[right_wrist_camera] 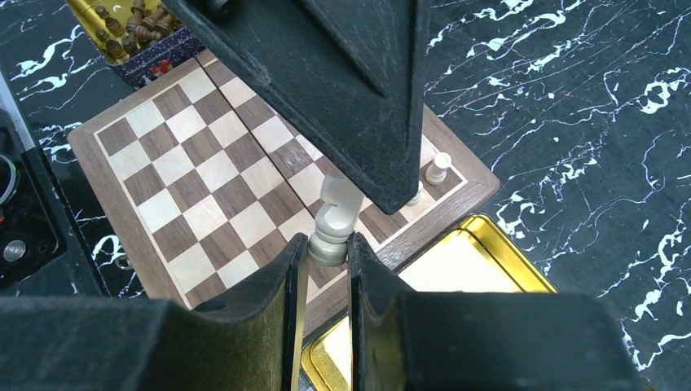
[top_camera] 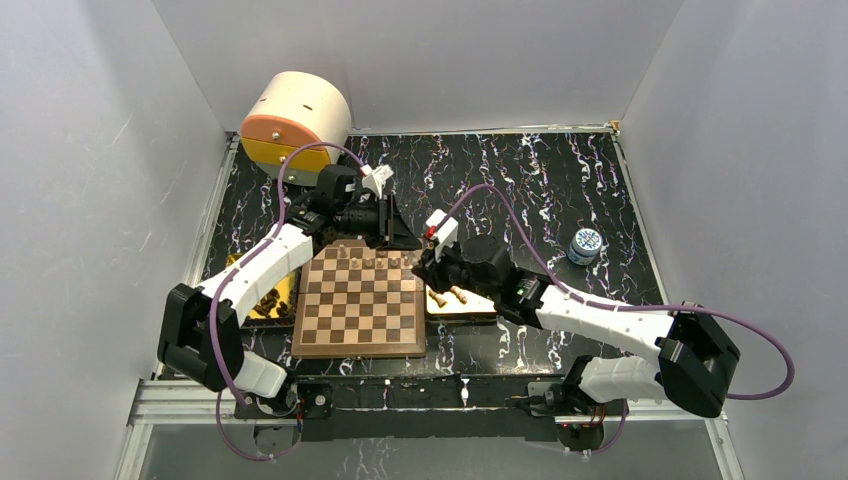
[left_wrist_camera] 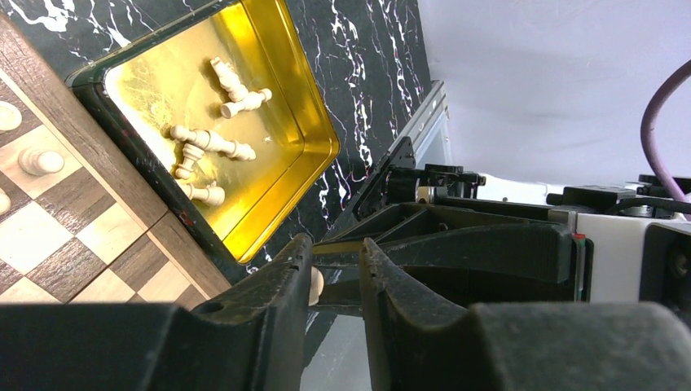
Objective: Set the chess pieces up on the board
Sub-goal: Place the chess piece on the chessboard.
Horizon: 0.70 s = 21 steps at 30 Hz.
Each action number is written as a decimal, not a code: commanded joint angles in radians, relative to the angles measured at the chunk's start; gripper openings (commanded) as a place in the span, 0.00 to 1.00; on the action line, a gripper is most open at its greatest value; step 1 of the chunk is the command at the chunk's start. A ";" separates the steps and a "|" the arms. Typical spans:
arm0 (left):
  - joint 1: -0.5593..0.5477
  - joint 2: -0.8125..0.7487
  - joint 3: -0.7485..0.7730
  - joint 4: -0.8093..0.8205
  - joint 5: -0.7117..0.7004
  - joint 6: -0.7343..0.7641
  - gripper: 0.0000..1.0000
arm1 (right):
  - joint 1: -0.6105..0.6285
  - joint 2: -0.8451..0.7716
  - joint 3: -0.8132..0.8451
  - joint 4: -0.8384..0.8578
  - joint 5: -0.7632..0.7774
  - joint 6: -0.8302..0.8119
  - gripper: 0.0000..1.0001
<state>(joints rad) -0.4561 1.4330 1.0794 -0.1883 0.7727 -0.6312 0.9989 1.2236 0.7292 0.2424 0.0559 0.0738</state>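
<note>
Counting what is out: one board (top_camera: 360,320) lies in the near middle of the black marbled table (top_camera: 540,180), with two gold trays beside it, one on each side. Three pale pieces (left_wrist_camera: 41,161) show on the board's far right squares in the left wrist view; the overhead view shows a row along the far edge that is too small to count. The right tray (left_wrist_camera: 301,122) holds about five more pale pieces lying down, and the left tray (right_wrist_camera: 84,11) holds a heap of dark pieces (right_wrist_camera: 134,20) too tangled to number. Both arms reach inward and meet over the board's far right corner. The right gripper (right_wrist_camera: 326,244) pinches the base of a pale knight (right_wrist_camera: 336,208), which is held above the corner squares. The left gripper (left_wrist_camera: 336,248) hangs from the far side right against the knight's head. Its fingers stand a narrow gap apart with something pale against one of them, and whether they grip it I cannot tell. A cream and orange round container (top_camera: 295,125) sits at the far left, and a blue-lidded jar (top_camera: 585,245) stands well to the right.
</note>
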 commanded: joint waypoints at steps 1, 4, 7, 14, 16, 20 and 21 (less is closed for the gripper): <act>-0.009 -0.011 -0.004 0.004 0.045 0.003 0.24 | 0.016 -0.007 0.029 0.064 0.032 -0.001 0.21; -0.009 -0.004 0.007 -0.033 0.042 0.028 0.29 | 0.018 -0.008 0.026 0.064 0.043 0.002 0.21; -0.009 0.006 0.026 -0.093 0.017 0.071 0.34 | 0.017 -0.013 0.021 0.073 0.051 0.002 0.21; -0.009 0.017 0.037 -0.121 0.007 0.093 0.34 | 0.017 -0.013 0.006 0.088 0.070 0.004 0.21; -0.009 0.020 0.039 -0.134 0.003 0.102 0.35 | 0.018 -0.014 -0.001 0.097 0.067 0.004 0.21; -0.009 0.025 0.047 -0.143 -0.015 0.110 0.41 | 0.017 -0.010 -0.003 0.093 0.057 0.001 0.21; -0.009 0.026 0.050 -0.142 -0.015 0.110 0.42 | 0.017 -0.012 -0.006 0.093 0.049 0.001 0.21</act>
<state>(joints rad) -0.4606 1.4525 1.0893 -0.2855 0.7544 -0.5449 1.0168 1.2240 0.7223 0.2501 0.0860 0.0769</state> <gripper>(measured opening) 0.405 0.288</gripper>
